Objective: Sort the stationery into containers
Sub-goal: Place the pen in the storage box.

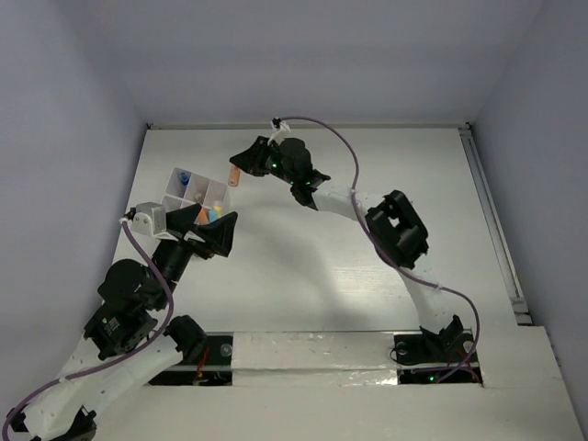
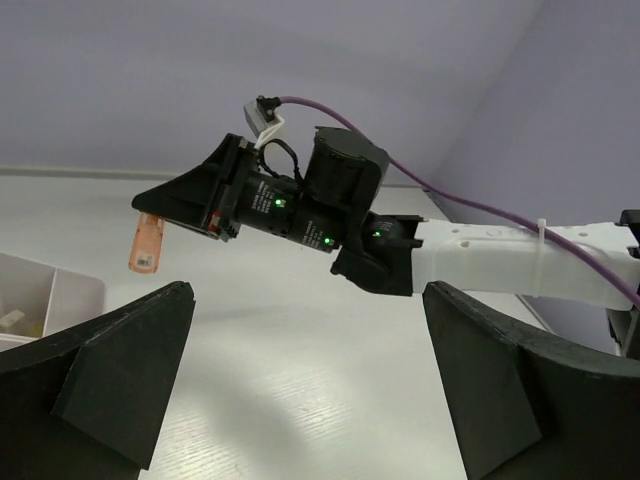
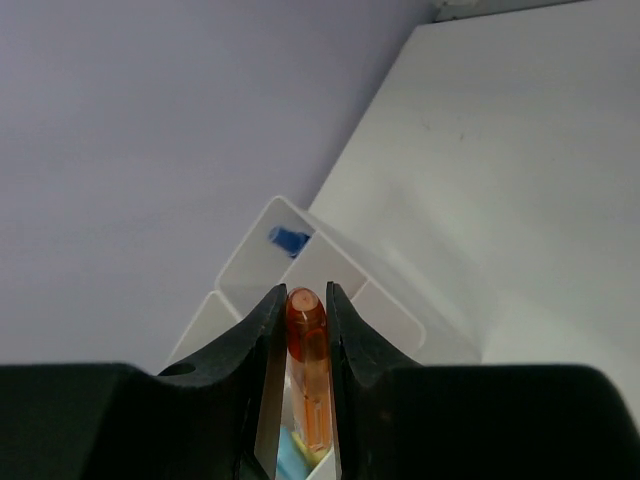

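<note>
Top view, bottom up: left gripper (image 1: 209,231) sits left of centre, just below the box (image 1: 175,184). Jaws spread wide. In the left wrist view its fingers (image 2: 110,370) stand at the lower left and lower right corners, with bare table (image 2: 300,330) showing between them. The box edge lies just behind the lower-left finger; contact cannot be told. The box is white with thin walls, split into square cells, and set at a slant in the upper left of the top view. A blue piece (image 1: 185,175) lies in a far cell. Coloured bits (image 1: 209,213), orange, yellow and blue, lie in the cell nearest the left gripper, partly hidden by it. Beyond the box, right gripper (image 1: 243,168) reaches in from the right, above centre of the frame, at the box's far right corner. Jaws are drawn close and pinch an orange pen (image 1: 235,175). In the right wrist view both fingers press the pen's sides low in the frame. Its rounded end is held at the fingertips and the barrel hangs down below them. The box lies straight beyond it, with the blue piece in a far cell above the pen tip. The left wrist view shows the same grip from the side, upper left of frame: the pen hangs nearly upright below the jaws, slightly tilted, its lower end pointing at the table just right of the box. It appears clear of the surface, though touch cannot be ruled out.
</note>
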`<state>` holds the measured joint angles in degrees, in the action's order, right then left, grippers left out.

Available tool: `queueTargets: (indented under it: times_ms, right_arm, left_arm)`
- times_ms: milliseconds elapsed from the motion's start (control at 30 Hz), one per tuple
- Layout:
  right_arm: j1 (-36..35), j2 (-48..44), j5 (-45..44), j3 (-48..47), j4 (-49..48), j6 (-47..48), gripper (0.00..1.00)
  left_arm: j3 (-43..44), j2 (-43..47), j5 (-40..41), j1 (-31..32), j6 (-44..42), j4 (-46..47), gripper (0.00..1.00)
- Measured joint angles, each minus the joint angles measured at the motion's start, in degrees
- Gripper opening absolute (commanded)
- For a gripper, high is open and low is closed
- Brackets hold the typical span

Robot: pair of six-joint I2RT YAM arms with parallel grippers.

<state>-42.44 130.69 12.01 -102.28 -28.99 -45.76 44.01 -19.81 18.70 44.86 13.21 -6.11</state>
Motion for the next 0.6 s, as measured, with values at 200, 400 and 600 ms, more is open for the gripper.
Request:
queueTargets:
  times_ms: [200, 400, 600]
  right_arm:
    - [-1.68, 12.98, -5.57, -18.27, 6.43, 4.04, 0.0]
    - [-3.08, 20.87, -8.72, -30.84, 12.5, 7.67, 0.0]
    - [-4.72, 21.62, -10.21, -31.04, 13.53, 9.79, 0.0]
  left_arm:
    - [-0.5, 0.13, 0.33, -0.72, -0.68, -0.79, 0.99]
    - [-0.52, 0.17, -1.25, -3.34, -0.72, -0.7, 0.99]
    - [-1.2, 0.9, -4.04, -6.86, -0.74, -0.17, 0.99]
